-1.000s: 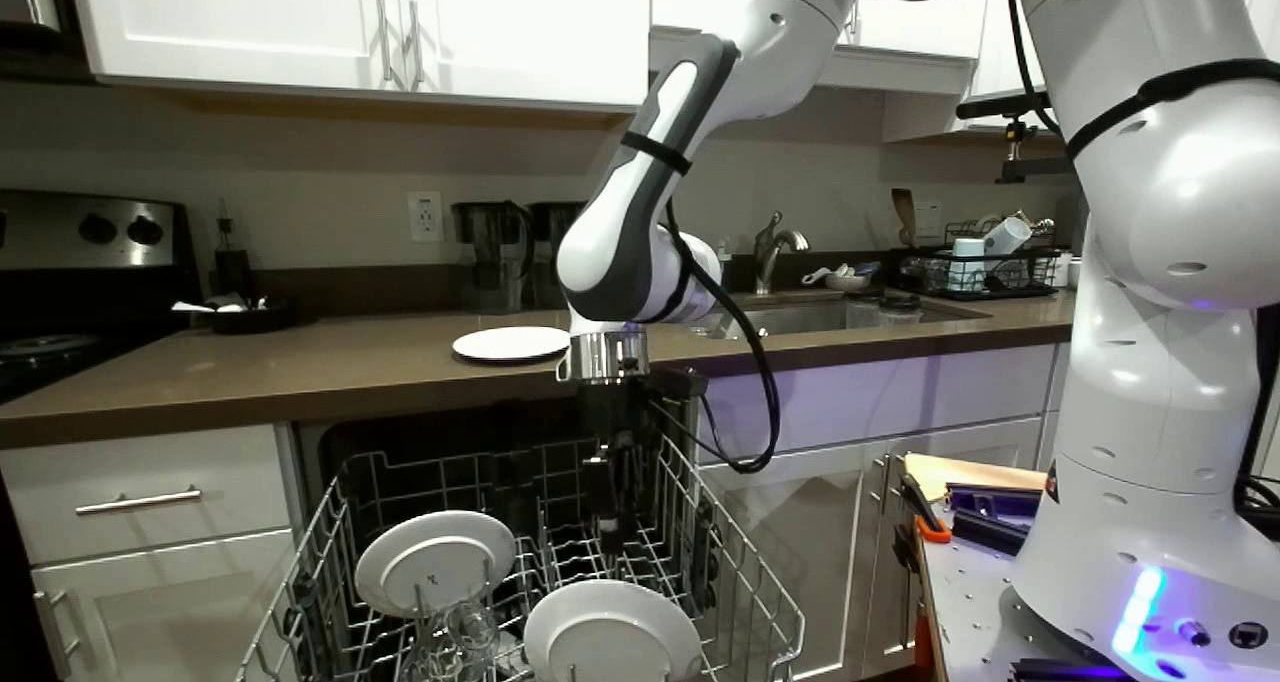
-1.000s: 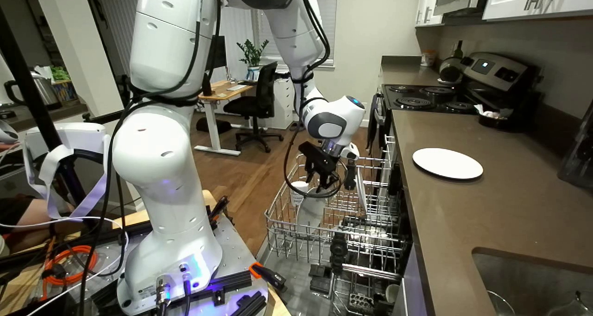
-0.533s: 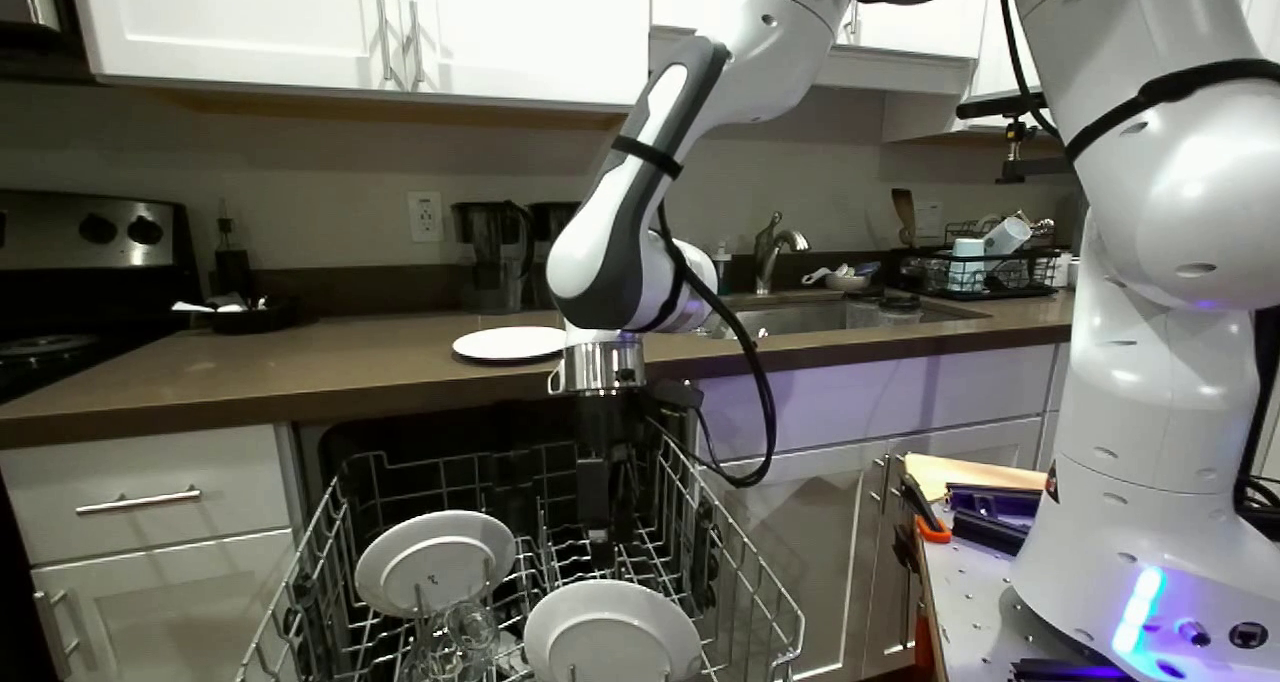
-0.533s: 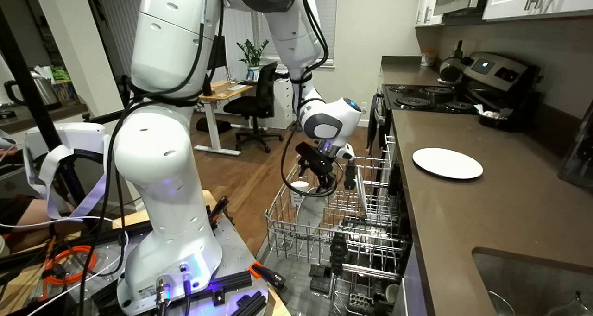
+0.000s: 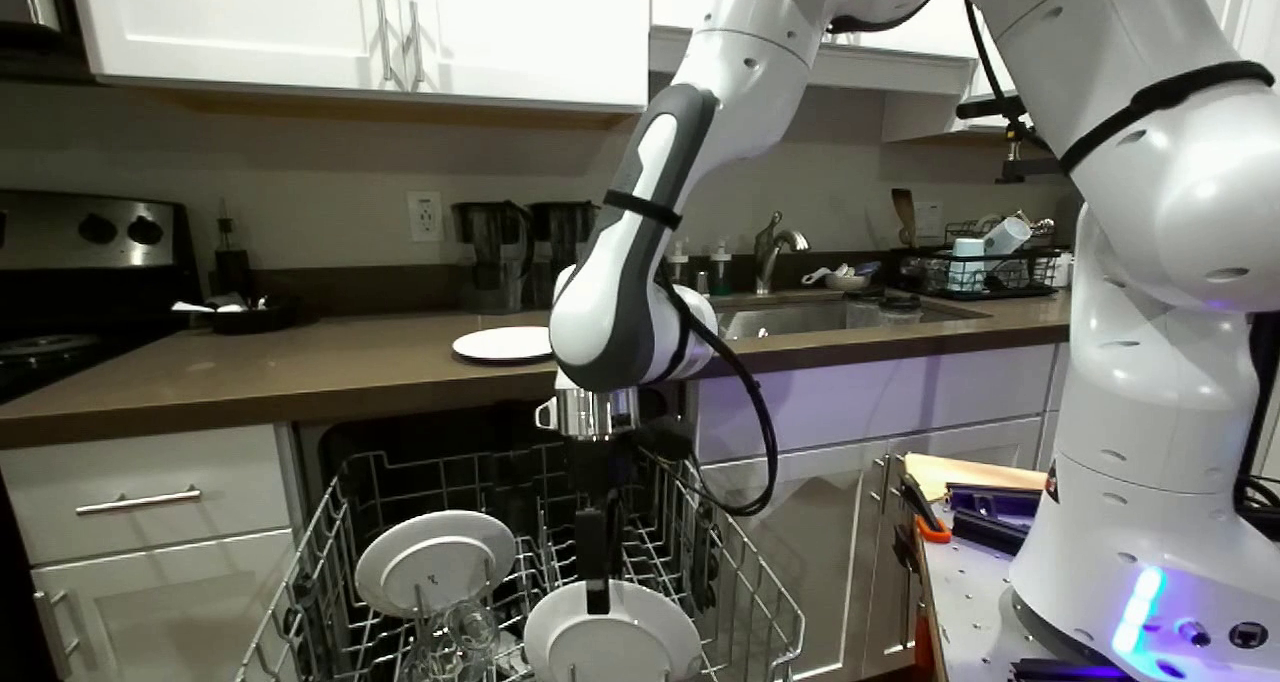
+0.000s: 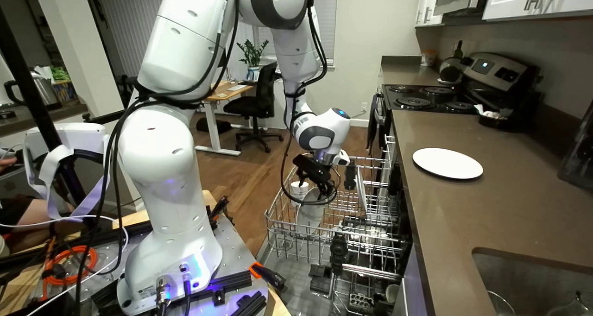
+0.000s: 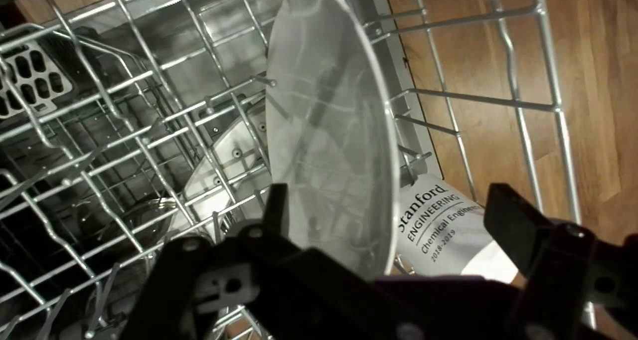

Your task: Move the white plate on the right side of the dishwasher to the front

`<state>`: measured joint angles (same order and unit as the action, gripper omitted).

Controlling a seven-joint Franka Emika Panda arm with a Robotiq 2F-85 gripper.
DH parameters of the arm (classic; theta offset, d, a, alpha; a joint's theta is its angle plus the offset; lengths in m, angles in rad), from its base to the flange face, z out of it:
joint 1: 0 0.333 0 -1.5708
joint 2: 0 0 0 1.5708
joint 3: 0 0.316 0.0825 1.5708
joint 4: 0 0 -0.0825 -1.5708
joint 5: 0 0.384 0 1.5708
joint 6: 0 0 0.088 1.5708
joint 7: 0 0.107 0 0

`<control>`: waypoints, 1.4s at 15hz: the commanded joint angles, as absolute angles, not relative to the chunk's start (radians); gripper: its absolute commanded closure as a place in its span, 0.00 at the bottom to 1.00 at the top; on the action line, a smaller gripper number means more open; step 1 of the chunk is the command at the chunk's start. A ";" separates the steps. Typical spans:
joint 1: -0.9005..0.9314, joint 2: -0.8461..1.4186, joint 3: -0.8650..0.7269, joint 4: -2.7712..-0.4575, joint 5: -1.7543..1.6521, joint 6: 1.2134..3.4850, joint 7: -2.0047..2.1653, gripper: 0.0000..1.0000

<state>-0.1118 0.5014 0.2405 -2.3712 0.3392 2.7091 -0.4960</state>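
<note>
The white plate (image 7: 329, 130) on the right side of the rack leans nearly on edge between the tines. An exterior view shows its face (image 5: 612, 632) near the front of the dishwasher (image 6: 301, 279), which has its door down and upper rack out. My gripper (image 7: 391, 200) hangs over the plate with its jaws wide apart. In the wrist view, the plate's rim passes between the two fingertips, and no grip shows. From an exterior view, one dark finger (image 5: 594, 552) overlaps the plate's upper part; whether it touches cannot be told. The other finger is hidden there.
A second white plate (image 5: 435, 562) stands to the left in the rack, with glasses (image 5: 465, 637) before it. A printed white cup (image 7: 438, 220) sits close beside the plate. Wire rack sides surround the gripper. A flat white plate (image 6: 447, 163) lies on the counter.
The arm has lowered and my gripper has come down into the rack, with a finger now overlapping the plate's top. The plates stay where they were.
</note>
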 commanded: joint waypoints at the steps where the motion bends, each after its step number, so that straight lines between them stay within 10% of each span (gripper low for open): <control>1: -0.114 0.564 0.237 -2.354 0.269 2.785 -0.465 0.27; 12: -0.177 0.521 0.290 -2.384 0.239 2.764 -0.447 0.98; 21: -0.203 0.351 0.298 -2.431 0.274 2.586 -0.473 0.97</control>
